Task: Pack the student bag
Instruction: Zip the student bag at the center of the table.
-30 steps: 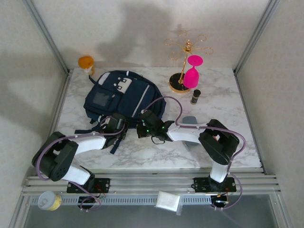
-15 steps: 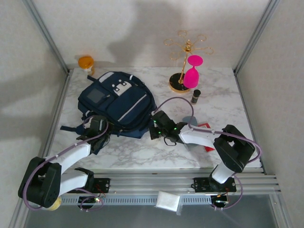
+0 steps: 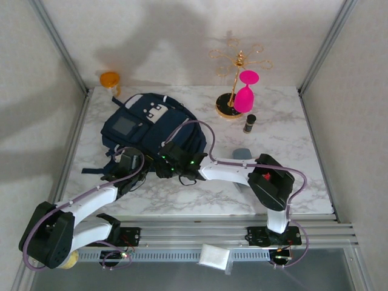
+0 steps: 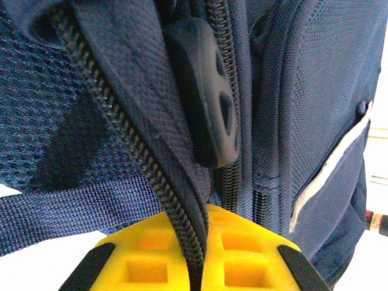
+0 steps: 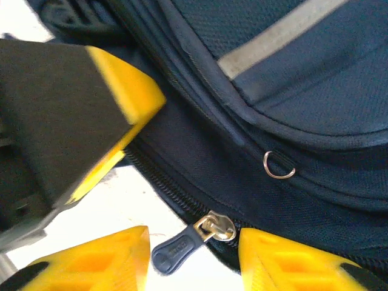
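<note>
My left gripper (image 4: 197, 257) is pinched closed on the black toothed zipper tape (image 4: 121, 139) at the near edge of the large navy blue fabric backpack with grey stripes (image 3: 151, 124), yellow pads meeting on the cloth. Just beside it my right gripper (image 5: 194, 260) stands open. Its yellow fingers sit either side of the dark blue rubber zipper pull (image 5: 173, 250) and the small silver metal slider (image 5: 216, 229). I cannot tell whether the pull brushes one pad.

The backpack lies flat on the left half of the white marble-patterned table (image 3: 291, 176), front pocket up.

I judge this to be the opening step: my left side anchors the bag so my right can run the zipper. Next I need to close squarely on that thin, floppy pull, then draw along the track while the left grip holds the fabric taut.

Farther back, well apart from the bag, a small dark cylindrical bottle (image 3: 249, 123) stands and a bright pink plastic goblet (image 3: 245, 97) hangs upside down on a gold rack.
</note>
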Robot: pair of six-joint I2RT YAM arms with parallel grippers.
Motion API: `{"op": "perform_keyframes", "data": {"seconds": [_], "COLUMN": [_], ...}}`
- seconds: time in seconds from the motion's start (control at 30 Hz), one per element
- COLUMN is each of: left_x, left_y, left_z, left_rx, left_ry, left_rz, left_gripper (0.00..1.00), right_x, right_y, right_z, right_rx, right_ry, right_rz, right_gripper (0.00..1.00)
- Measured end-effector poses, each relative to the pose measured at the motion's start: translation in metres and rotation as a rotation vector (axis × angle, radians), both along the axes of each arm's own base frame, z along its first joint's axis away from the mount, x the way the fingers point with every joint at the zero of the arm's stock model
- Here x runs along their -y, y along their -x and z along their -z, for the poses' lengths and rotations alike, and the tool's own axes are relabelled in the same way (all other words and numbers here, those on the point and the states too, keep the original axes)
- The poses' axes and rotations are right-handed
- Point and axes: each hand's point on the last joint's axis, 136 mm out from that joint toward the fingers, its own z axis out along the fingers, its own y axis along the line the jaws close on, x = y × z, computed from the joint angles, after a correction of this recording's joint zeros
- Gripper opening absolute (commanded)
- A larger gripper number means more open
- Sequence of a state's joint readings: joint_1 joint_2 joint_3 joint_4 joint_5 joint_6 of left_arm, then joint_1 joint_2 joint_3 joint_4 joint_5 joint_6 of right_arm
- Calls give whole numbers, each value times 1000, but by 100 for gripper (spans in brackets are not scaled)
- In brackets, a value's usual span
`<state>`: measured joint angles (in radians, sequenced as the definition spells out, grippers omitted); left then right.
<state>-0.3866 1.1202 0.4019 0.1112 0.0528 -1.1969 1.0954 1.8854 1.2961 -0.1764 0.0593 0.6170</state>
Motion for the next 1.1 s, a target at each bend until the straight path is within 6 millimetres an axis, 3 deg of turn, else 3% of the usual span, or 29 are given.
{"op": "perform_keyframes", "data": {"seconds": [0.43,0.7,0.8,0.9,1.1], "left_x": [26,30,33,35,36], "left_y": [3,4,3,2,1], "left_z": [-4,-5,-7,-10,-11], "left_rx": [17,18,29,38,41], "left_ry": [51,64,73,84,87], "left_rz": [25,32,38,43,47], "left_gripper": [0,0,0,0,0], "right_x": [19,32,44,50,51], "right_y": [-14,-14,-14,-16,-13], "right_z": [14,12,8,3,2], "right_rx": [-30,8,30,48,69], "right_ry": [121,168,208,226,251], "right_rz": [152,143,162,171,140], "right_gripper": [39,38,35,25,27]}}
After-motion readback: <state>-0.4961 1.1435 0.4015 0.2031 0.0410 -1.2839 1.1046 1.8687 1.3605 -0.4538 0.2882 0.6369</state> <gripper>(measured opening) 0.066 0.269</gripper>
